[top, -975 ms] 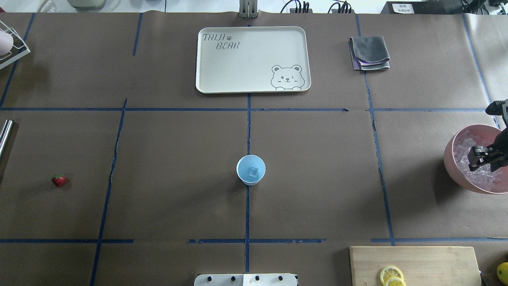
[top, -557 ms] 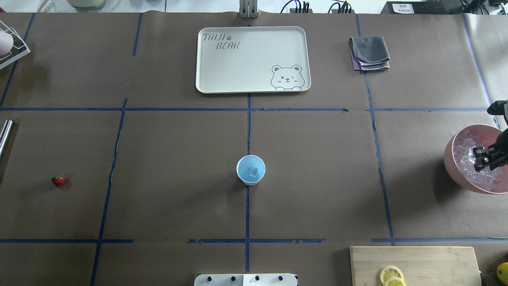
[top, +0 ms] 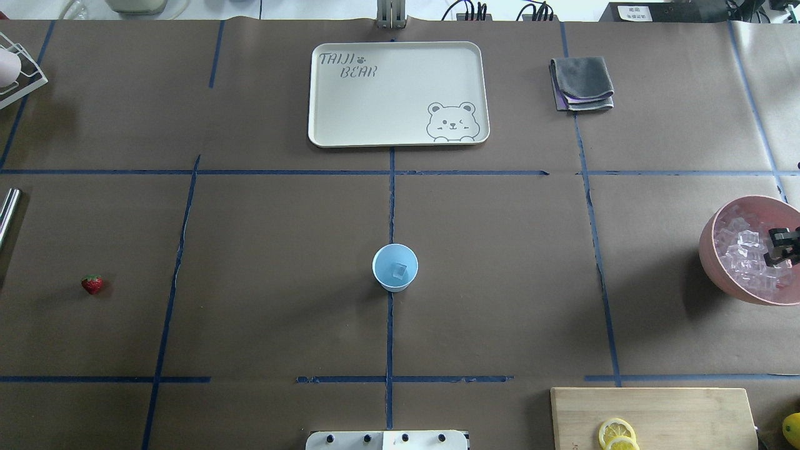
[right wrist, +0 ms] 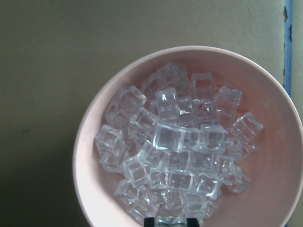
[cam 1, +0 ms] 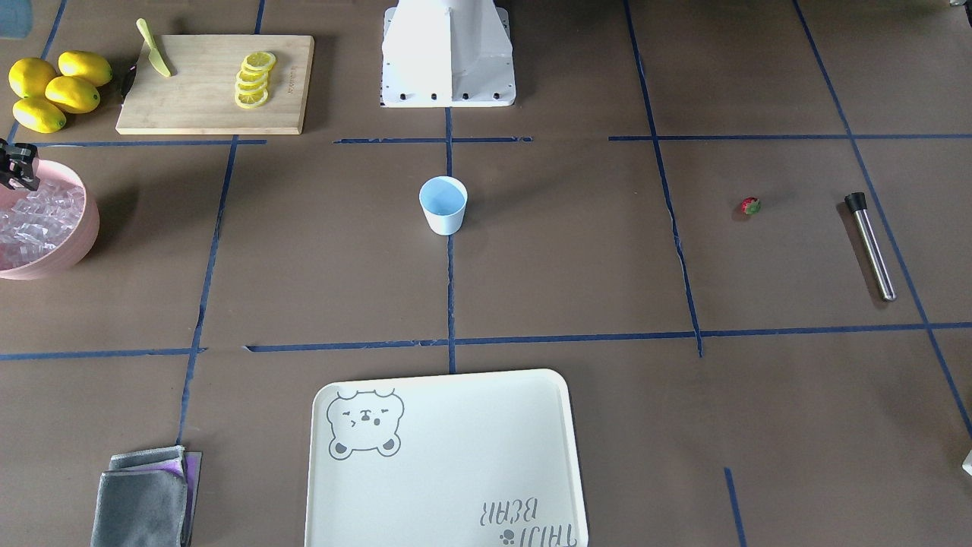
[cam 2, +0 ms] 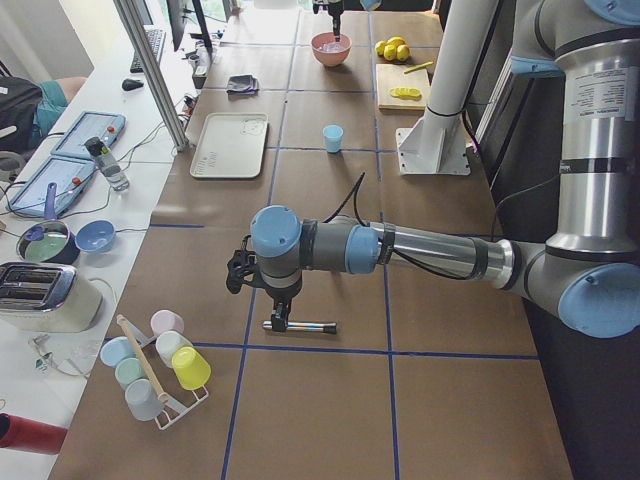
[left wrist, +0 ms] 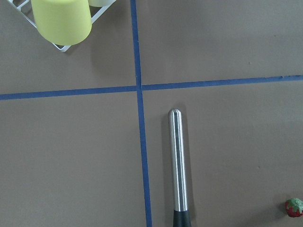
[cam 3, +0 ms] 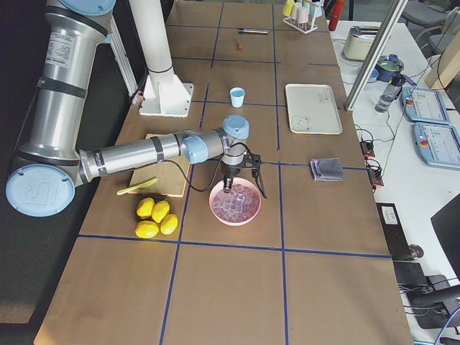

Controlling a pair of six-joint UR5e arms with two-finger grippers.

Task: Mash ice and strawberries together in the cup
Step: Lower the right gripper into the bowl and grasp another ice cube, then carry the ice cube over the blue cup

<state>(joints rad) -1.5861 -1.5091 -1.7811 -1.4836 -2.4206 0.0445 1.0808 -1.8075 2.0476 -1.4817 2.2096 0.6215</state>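
We are at the ice step. Our right pincer (top: pixel 778 245) hangs low over the big round pink bowl (top: pixel 709 262) at the right side of the table, and the bowl is piled with small clear glassy ice cubes (right wrist: pixel 175 146). In the right wrist view we see two dark tips of the pincer at the bottom edge with a cube between them. We cannot tell if they squeeze it or just stand beside it. The small white cup with a pale blue inside (top: pixel 395 267) stands upright in the middle of the table, well apart from the bowl, and one clear cube (top: pixel 399 270) lies in it. The tiny red strawberry with a green cap (top: pixel 92 284) lies on the brown paper far off on the left side. To do this step well, we think we should pick one cube on top of the pile, put a finger on each flat side and close gently, since a smooth cube may slip out. Then we should lift straight up so we do not bump the rim, go over the cup and let go low. Our left pincer (cam 2: pixel 280 316) hangs above the shiny metal stick with a black end (left wrist: pixel 177 161). We cannot tell if it is open or closed.
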